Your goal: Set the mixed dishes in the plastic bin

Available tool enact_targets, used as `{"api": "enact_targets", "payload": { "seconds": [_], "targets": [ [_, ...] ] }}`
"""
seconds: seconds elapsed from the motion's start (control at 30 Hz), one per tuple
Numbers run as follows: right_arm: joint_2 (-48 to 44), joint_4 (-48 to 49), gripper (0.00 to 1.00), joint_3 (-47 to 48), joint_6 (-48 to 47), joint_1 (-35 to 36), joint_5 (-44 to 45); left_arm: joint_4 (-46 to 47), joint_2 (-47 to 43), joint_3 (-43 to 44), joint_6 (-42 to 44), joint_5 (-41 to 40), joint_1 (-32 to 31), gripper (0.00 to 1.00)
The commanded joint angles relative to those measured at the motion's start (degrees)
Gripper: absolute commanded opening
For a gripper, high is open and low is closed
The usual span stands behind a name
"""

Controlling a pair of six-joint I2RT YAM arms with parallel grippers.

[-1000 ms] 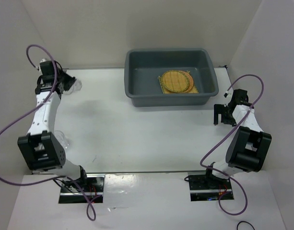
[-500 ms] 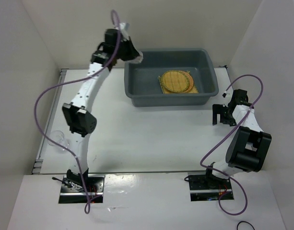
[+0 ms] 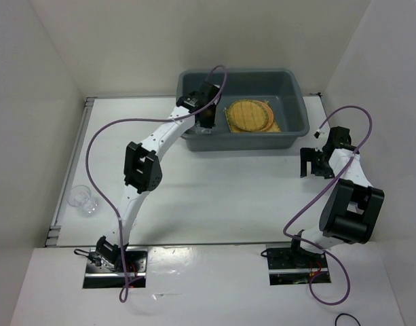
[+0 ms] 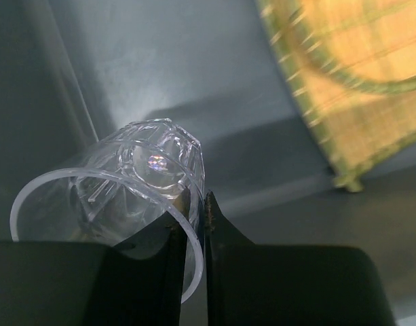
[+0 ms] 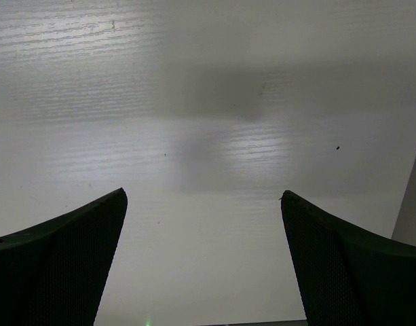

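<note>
- The small clear glass cup (image 4: 136,180) hangs inside the large grey rectangular plastic bin (image 3: 299,92), at its left end. It is tipped over, with its mouth towards the wrist camera and its base towards the bin floor.
- I cannot tell whether the base touches the floor or hangs just above it.
- The left gripper (image 4: 196,204) has its fingers nearly together, pinching only the thin wall at the cup's rim, one finger inside and one outside.
- Beside the cup but apart from it lies the square yellow woven bamboo mat (image 4: 330,129). The yellow woven green-rimmed disc (image 3: 267,117) and the plain orange-brown round disc (image 3: 245,115) are stacked on it.
- The grip looks like the weak point to me. With so narrow a hold on smooth glass, the cup could swing or slip out, and a fall onto hard plastic could chip it.
- Let go while tilted like this, the cup would likely roll. It could come to rest against the mat's corner or against the bin wall.
- A second clear cup (image 3: 82,199) stands on the white table (image 3: 194,197), close to its left edge. A careless reach could push it off.
- The right gripper (image 5: 204,204) is spread wide and holds nothing, over bare table to the right of the bin.
</note>
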Motion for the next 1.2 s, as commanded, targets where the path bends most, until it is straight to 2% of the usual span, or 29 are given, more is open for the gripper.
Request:
{"api": "enact_targets", "payload": {
  "seconds": [0.0, 0.03, 0.13, 0.23, 0.37, 0.4, 0.47, 0.53, 0.67, 0.7, 0.73, 0.77, 0.8, 0.83, 0.87, 0.9, 0.93, 0.97, 1.0, 1.07, 1.1, 1.17],
  "targets": [
    [-0.1, -0.3, 0.98, 0.4, -0.4, 0.3, -0.3, 0.0, 0.1, -2.9, 0.8, -2.1, -0.5, 0.17],
    [-0.1, -0.3, 0.98, 0.4, -0.4, 0.3, -0.3, 0.0, 0.1, -2.9, 0.8, -1.3, -0.5, 0.22],
    [0.5, -0.3, 0.98, 0.4, -0.4, 0.3, -0.3, 0.0, 0.6, -3.7, 0.8, 0.7, -0.5, 0.28],
    [0.5, -0.3, 0.98, 0.4, -0.4, 0.3, -0.3, 0.0, 1.2, -3.7, 0.8, 2.3, -0.5, 0.44],
    [0.5, -0.3, 0.98, 0.4, -0.4, 0.3, -0.3, -2.6, 0.1, 0.4, 0.8, -0.1, -1.0, 0.59],
    [0.5, -0.3, 0.98, 0.4, -0.4, 0.3, -0.3, -3.2, -0.8, 1.8, 0.8, -4.1, -1.0, 0.69],
    [1.0, -0.3, 0.98, 0.4, -0.4, 0.3, -0.3, -3.2, -4.6, 4.5, 0.8, -9.1, -1.6, 0.83],
    [1.0, -0.3, 0.98, 0.4, -0.4, 0.3, -0.3, -3.2, -9.0, 6.2, 1.5, -17.7, -1.6, 0.97],
    [1.5, -0.9, 0.98, 0.4, -0.4, 0.3, -0.3, -2.5, -16.4, 7.4, 3.0, -29.3, -1.1, 1.00],
    [2.0, -0.9, 0.98, 0.4, -0.4, 0.3, -0.3, -4.6, -17.6, 7.4, 1.9, -35.8, -1.1, 1.00],
    [2.0, -0.9, 0.98, 0.4, -0.4, 0.3, -0.3, -6.1, -20.0, 6.5, 0.7, -39.9, -1.1, 1.00],
    [2.0, -0.9, 0.98, 0.4, -0.4, 0.3, -0.3, -7.7, -21.2, 5.3, -3.9, -44.4, -0.4, 1.00],
    [2.0, -0.9, 0.98, 0.4, -0.4, 0.3, -0.3, -13.6, -22.3, 4.0, -7.6, -48.3, 0.5, 1.00],
    [2.0, -0.9, 0.98, 0.4, -0.4, 0.3, -0.3, -17.5, -24.6, 0.9, -11.9, -52.5, 1.9, 1.00],
    [2.0, -0.9, 0.98, 0.4, -0.4, 0.3, -0.3, -21.8, -25.8, -1.5, -23.2, -52.6, 5.8, 1.00],
    [1.5, -0.9, 0.98, 0.4, -0.4, 0.3, -0.3, -26.5, -29.2, -5.0, -27.1, -52.0, 8.5, 1.00],
    [1.5, -0.9, 0.98, 0.4, -0.4, 0.3, -0.3, -26.5, -31.5, -10.6, -28.1, -47.9, 11.2, 1.00],
    [1.5, -0.9, 0.98, 0.4, -0.4, 0.3, -0.3, -26.5, -34.0, -22.8, -32.9, -46.1, 13.6, 1.00],
    [1.5, -0.9, 0.98, 0.4, -0.4, 0.3, -0.3, -25.2, -39.3, -28.8, -34.6, -44.3, 17.8, 1.00],
    [1.5, -0.9, 0.98, 0.4, -0.4, 0.3, -0.3, -19.8, -44.8, -40.6, -32.8, -38.5, 21.4, 1.00],
    [1.5, -0.9, 0.98, 0.4, -0.4, 0.3, -0.3, -14.4, -50.2, -51.2, -32.2, -36.3, 24.6, 1.00],
    [2.0, -0.9, 0.98, 0.4, -0.4, 0.3, -0.3, -10.0, -54.1, -59.6, -32.2, -31.0, 28.1, 1.00]
  ]
}}
